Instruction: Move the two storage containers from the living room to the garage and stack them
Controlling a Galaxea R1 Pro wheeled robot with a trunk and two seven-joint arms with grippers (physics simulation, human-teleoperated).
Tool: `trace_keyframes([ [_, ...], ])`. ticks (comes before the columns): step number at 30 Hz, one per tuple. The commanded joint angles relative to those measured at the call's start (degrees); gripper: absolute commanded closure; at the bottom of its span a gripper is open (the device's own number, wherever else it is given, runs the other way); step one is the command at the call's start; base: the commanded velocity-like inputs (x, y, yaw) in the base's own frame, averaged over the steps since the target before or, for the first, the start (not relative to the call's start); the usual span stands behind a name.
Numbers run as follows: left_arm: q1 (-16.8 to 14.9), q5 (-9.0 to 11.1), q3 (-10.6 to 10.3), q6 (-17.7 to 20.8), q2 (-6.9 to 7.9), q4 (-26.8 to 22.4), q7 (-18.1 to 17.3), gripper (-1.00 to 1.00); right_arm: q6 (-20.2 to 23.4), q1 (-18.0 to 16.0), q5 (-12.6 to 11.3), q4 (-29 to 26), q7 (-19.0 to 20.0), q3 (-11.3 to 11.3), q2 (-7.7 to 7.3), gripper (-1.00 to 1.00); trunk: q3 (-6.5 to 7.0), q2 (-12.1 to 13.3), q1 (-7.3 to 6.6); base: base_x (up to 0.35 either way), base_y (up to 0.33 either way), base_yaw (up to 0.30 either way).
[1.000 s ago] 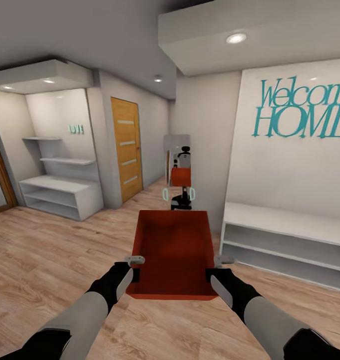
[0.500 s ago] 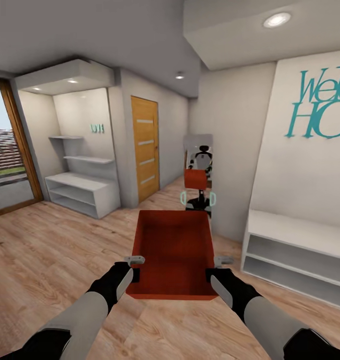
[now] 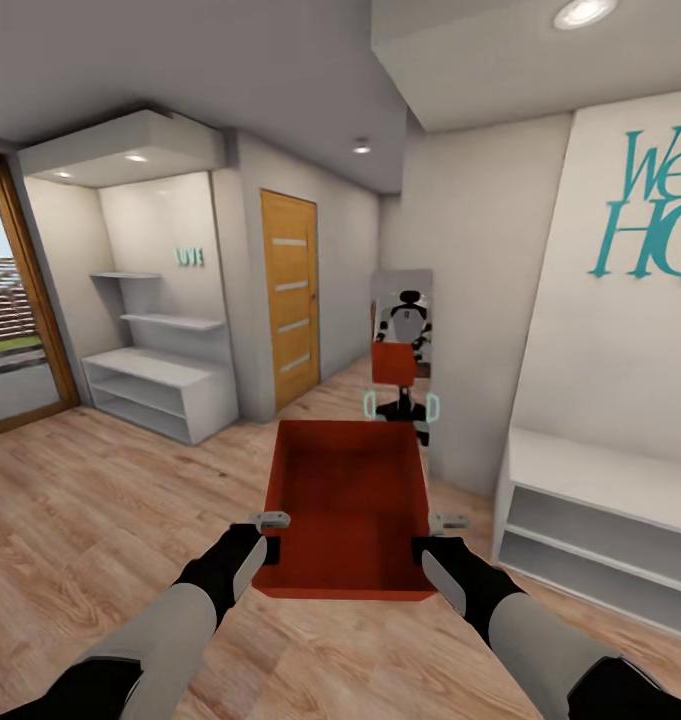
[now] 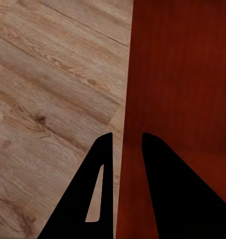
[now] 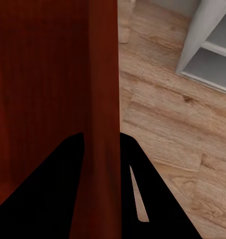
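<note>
Orange-red and smooth, the open-top bin [image 3: 346,508] hangs above the pale wood-plank floor [image 3: 90,520], carried in front of the robot. The left gripper [image 3: 267,535] pinches its left wall, the right gripper [image 3: 432,537] its right wall, each narrowly closed. White shelves [image 3: 600,520] stand near right.

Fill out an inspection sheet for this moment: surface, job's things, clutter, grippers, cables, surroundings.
Surface: light wood plank floor, indoors.
Job's things: one orange-red storage container carried off the floor, open top up, empty inside.
Clutter: nothing seen.
Grippers: left gripper shut on the container's left wall; right gripper shut on its right wall, one finger inside and one outside each.
Cables: nothing seen.
Surroundings: wooden door, white shelf unit, white bench shelf, teal wall lettering, mirror reflecting robot and container.
</note>
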Motion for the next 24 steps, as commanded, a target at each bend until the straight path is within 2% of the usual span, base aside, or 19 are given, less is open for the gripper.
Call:
trace_keyframes([
  [1,0.02,-1.50,-0.41,0.68,0.04,0.16,1.52,1.00,0.39,-0.15,1.48,-0.21,-0.56,-0.90,-0.08,1.00,-0.10,-0.09,0.06,0.322,0.000,0.000],
  [7,0.02,-1.50,-0.41,0.68,0.04,0.16,1.52,1.00,0.39,-0.15,1.48,-0.21,-0.59,-0.90,-0.05,1.00,-0.10,-0.09,0.06,0.322,0.000,0.019],
  [24,0.02,-1.50,-0.41,0.59,0.04,0.16,1.52,1.00,0.39,-0.15,1.48,-0.21,-0.59,-0.90,-0.02,1.00,-0.10,-0.09,0.06,0.322,0.000,0.259],
])
